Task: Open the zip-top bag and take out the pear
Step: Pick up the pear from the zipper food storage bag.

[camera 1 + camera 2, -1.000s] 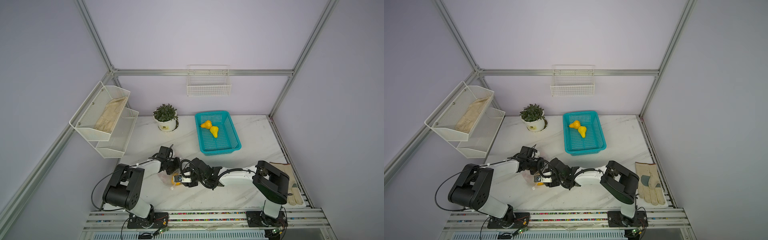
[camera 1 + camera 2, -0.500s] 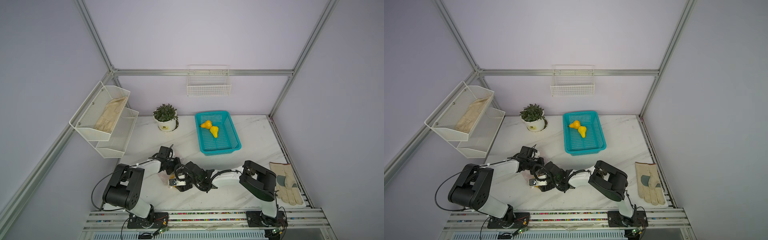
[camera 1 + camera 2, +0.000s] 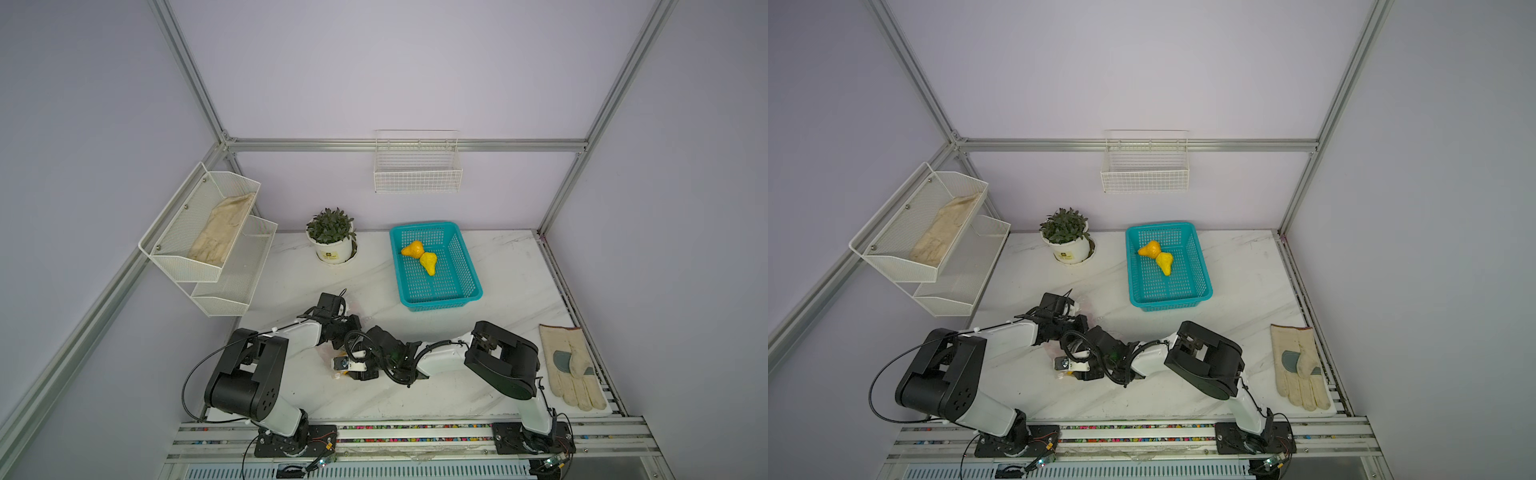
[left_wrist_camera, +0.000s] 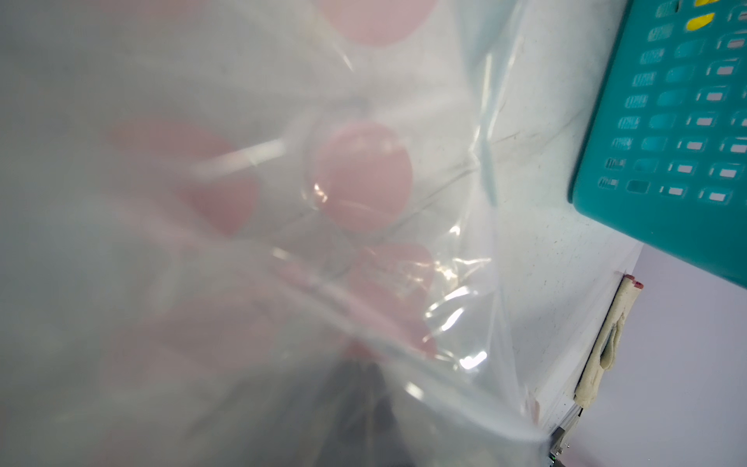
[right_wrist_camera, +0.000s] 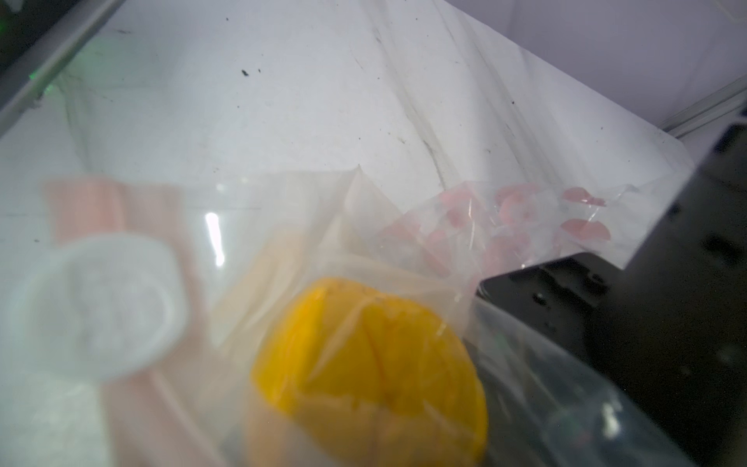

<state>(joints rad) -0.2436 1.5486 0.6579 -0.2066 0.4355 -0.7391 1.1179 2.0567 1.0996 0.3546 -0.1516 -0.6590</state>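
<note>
Right gripper: low at the front, nosing into clear plastic; jaws about half open.
Left gripper: jaws together, just behind, film draped across its camera.
Zip-top bag: crumpled on the tabletop between both grippers.
Pear: yellow, under the film.
Teal basket: farther back, well apart.

The clear, crinkled, pink-spotted zip-top bag is laid on the table. The yellow pear is enclosed in it, beside the blurred white slider.
</note>
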